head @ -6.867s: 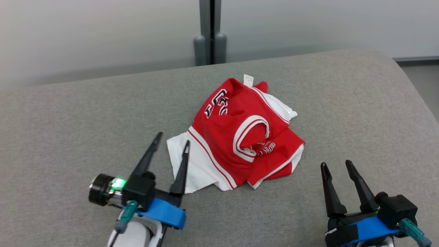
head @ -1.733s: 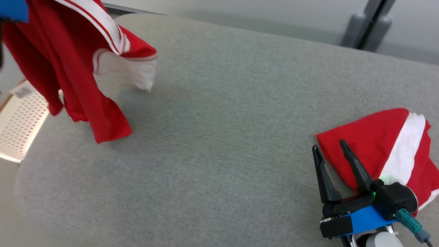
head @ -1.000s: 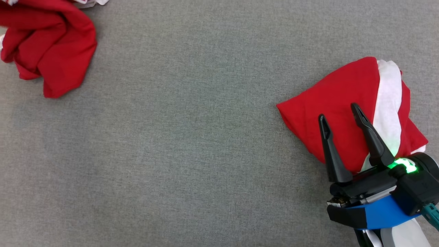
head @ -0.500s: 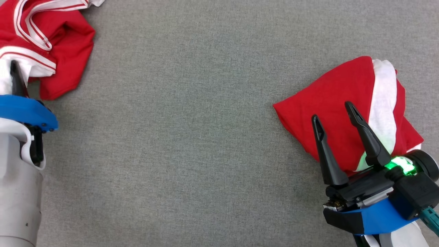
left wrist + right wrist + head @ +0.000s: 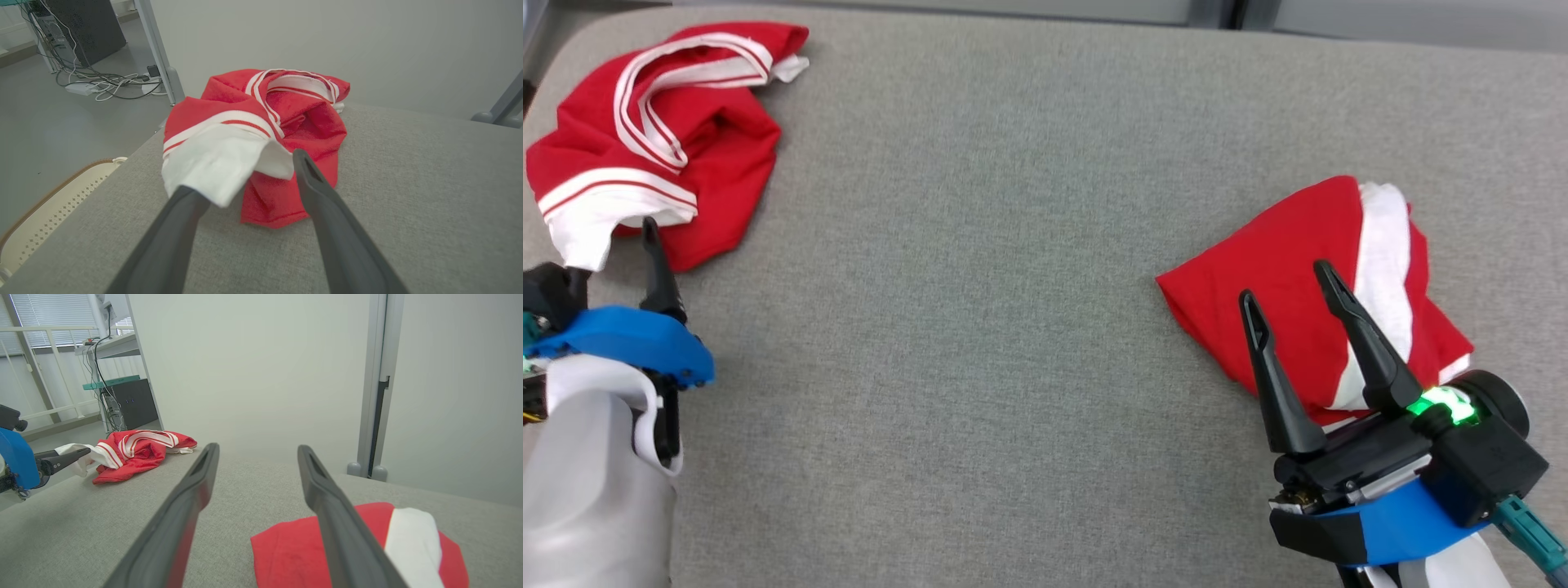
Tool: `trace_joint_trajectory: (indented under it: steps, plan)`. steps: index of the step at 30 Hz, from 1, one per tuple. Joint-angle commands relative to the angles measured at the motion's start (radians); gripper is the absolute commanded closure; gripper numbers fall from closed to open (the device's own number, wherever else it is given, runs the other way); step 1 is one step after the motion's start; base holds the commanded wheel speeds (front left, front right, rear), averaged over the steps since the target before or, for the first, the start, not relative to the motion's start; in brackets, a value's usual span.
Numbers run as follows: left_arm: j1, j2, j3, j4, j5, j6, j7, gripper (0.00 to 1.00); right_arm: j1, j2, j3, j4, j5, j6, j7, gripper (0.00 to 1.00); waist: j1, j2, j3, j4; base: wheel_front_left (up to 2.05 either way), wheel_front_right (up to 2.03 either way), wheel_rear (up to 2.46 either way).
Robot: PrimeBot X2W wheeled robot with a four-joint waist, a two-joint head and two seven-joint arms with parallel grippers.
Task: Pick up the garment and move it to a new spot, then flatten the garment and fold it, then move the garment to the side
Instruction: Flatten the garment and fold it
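Starting at our left claw (image 5: 245,173): jaws apart, gripping nothing, the white hem (image 5: 216,167) of the crumpled garment (image 5: 286,118) lying over one tip. The heap sits straight ahead at the table's (image 5: 980,286) far left corner, its long axis running away from us, hem nearest. Our right claw (image 5: 1282,282), also spread and empty, hovers above a folded garment (image 5: 1298,245) at the table's right side, so the left arm is nearer. Beyond the table's grey cloth: pale wall (image 5: 327,41), floor cables (image 5: 110,81).

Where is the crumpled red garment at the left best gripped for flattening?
Probably the white flap nearest the open left gripper, approached low from the robot's side. It juts out of the crumpled garment as a loose, thin edge, while the rest behind is bunched thick.
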Motion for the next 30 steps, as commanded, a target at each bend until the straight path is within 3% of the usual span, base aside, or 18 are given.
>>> trace_joint_trajectory:
  steps: [1, 13, 23, 30]
  plan:
    - [0.033, -0.010, 0.003, -0.027, 0.017, 0.001, -0.003, 0.00, 0.013, 0.009, 0.002, 0.014, 0.008, 0.000, -0.011, 0.00, 0.0001, 0.0000, -0.038, -0.022, 0.00, 0.00, 0.00]
    - [0.199, -0.068, -0.009, -0.282, 0.110, -0.029, -0.003, 0.00, 0.040, 0.037, -0.032, 0.107, 0.033, 0.000, -0.051, 0.00, 0.0001, 0.0000, -0.170, -0.108, 0.00, 0.00, 0.00]
    - [0.343, -0.128, 0.035, -0.578, 0.178, -0.032, -0.003, 0.00, 0.063, 0.042, -0.089, 0.180, 0.037, 0.000, -0.063, 0.00, 0.0001, 0.0000, -0.239, -0.198, 0.00, 0.00, 0.00]
    - [0.447, -0.172, 0.068, -0.687, 0.204, -0.031, -0.003, 0.00, 0.091, 0.044, -0.129, 0.214, 0.037, 0.000, -0.066, 0.00, 0.0001, 0.0000, -0.271, -0.227, 0.00, 0.00, 0.00]
